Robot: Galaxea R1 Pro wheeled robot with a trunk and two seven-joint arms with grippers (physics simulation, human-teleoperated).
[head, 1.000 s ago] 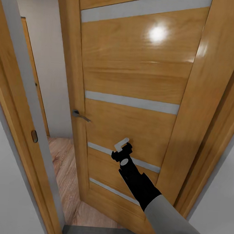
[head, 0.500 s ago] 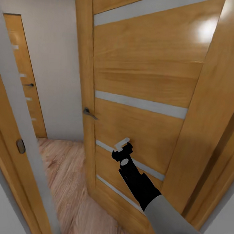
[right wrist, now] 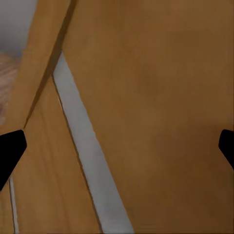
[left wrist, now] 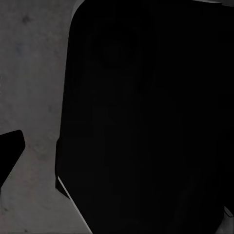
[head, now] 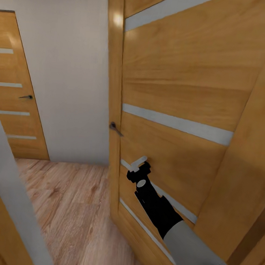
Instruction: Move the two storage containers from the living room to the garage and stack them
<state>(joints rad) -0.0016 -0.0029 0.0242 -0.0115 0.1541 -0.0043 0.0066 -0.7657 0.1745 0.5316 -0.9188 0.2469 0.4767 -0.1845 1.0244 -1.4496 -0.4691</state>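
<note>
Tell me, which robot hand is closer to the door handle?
Right. The right gripper is up against the wooden door, just below the door handle. The left wrist view shows only something dark over grey ground.

The right arm [head: 188, 243] has a grey forearm, black wrist, and a white-tipped tool [head: 138, 164].

Your head view is evenly and brightly lit, with a small specular glare spot on the near door's edge [head: 118, 19] and a softer sheen across its upper panels. The far door [head: 14, 96] carries a faint highlight near its top. Straight edges of the door frame [head: 10, 187] lean and bow toward the picture's borders, showing wide-angle distortion. Your left wrist view is very dim: a black mass [left wrist: 146, 117] covers most of it, beside mottled grey ground [left wrist: 29, 73]. Your right wrist view is warm, soft and slightly blurred, with shading in one corner.
</note>
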